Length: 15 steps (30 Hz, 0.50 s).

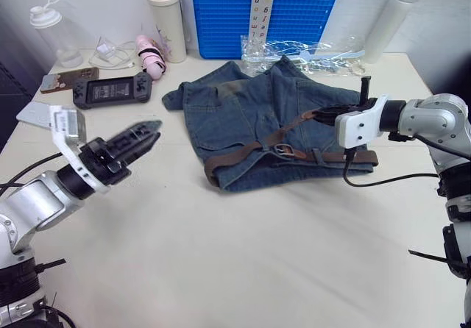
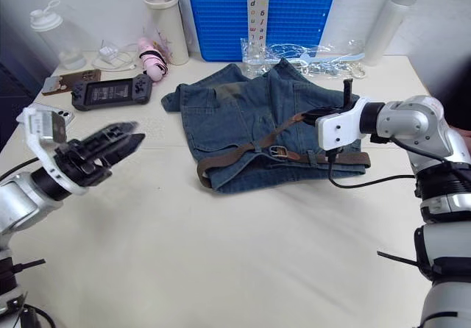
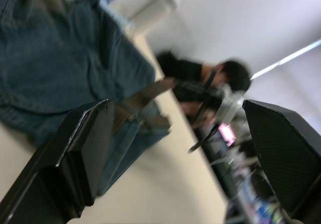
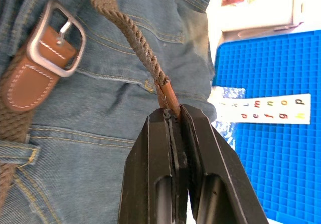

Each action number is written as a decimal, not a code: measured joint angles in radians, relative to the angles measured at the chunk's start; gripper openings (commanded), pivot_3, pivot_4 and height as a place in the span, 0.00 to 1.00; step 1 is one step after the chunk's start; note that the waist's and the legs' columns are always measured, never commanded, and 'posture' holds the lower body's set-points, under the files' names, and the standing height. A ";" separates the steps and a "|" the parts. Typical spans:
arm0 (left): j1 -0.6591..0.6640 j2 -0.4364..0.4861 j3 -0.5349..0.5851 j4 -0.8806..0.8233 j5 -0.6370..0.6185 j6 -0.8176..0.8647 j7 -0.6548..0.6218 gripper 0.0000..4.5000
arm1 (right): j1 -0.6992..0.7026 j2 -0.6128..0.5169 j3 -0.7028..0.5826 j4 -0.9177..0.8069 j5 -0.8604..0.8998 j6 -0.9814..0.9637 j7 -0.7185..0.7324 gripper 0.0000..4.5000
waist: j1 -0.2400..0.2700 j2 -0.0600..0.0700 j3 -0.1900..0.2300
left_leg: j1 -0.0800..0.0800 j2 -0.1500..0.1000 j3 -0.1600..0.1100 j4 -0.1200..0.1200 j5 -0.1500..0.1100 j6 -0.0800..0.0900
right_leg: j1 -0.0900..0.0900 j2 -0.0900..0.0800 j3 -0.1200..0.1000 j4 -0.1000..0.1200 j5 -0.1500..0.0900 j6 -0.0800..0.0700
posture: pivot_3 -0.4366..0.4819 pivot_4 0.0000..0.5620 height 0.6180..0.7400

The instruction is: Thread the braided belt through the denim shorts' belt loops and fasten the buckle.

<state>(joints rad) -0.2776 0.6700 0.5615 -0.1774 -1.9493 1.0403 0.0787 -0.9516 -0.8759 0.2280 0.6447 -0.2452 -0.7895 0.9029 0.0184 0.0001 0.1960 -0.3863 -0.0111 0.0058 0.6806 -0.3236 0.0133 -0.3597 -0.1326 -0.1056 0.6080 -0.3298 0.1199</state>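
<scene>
The denim shorts lie flat at the middle of the table. The braided belt runs along the waistband edge nearest me, and its silver buckle lies on the denim. From the buckle the strap rises diagonally to my right gripper, which is shut on the reddish leather tip just above the shorts. A belt loop crosses the strap beside the buckle. My left gripper hovers open over bare table to the left of the shorts, holding nothing.
A blue crate stands at the back, with clear plastic wrapping in front of it. A game console, a phone, a pink item and bottles crowd the back left. A white bottle leans back right.
</scene>
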 measured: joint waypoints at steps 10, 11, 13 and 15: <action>0.072 0.293 -0.304 -0.184 0.708 -0.143 -0.484 0.99 | -0.118 -0.084 0.017 0.102 0.109 -0.028 0.274 0.00 | -0.016 0.004 0.003 | -0.001 0.000 0.001 -0.002 0.000 0.000 | -0.002 0.000 0.000 0.001 0.000 -0.001 | 0.48 0.27 0.58; 0.057 0.293 -0.314 -0.173 0.715 -0.146 -0.499 0.99 | -0.125 -0.090 0.017 0.111 0.109 -0.029 0.281 0.00 | -0.014 0.005 0.004 | -0.002 -0.001 0.001 -0.001 0.000 0.000 | -0.002 0.000 -0.001 0.001 0.000 -0.001 | 0.48 0.27 0.58; 0.012 0.318 -0.399 -0.163 0.822 -0.182 -0.626 0.99 | -0.139 -0.118 0.008 0.162 0.112 -0.023 0.324 0.00 | -0.021 0.006 0.004 | -0.002 -0.001 0.002 -0.003 0.000 0.000 | -0.003 0.000 -0.001 0.000 0.000 -0.001 | 0.48 0.27 0.58; -0.015 0.318 -0.459 -0.162 0.902 -0.224 -0.711 0.99 | -0.144 -0.134 0.007 0.208 0.114 -0.023 0.342 0.00 | -0.020 0.006 0.004 | -0.003 -0.001 0.004 -0.004 0.000 0.001 | -0.005 0.000 -0.002 0.001 0.000 -0.001 | 0.48 0.27 0.58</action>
<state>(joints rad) -0.2927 0.9883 0.1024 -0.3394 -1.0468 0.8161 -0.6326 -1.0951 -1.0094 0.2352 0.8524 -0.1313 -0.8129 1.2452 -0.0013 0.0064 0.2001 -0.3888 -0.0117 0.0095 0.6767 -0.3235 0.0139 -0.3646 -0.1325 -0.1071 0.6091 -0.3300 0.1193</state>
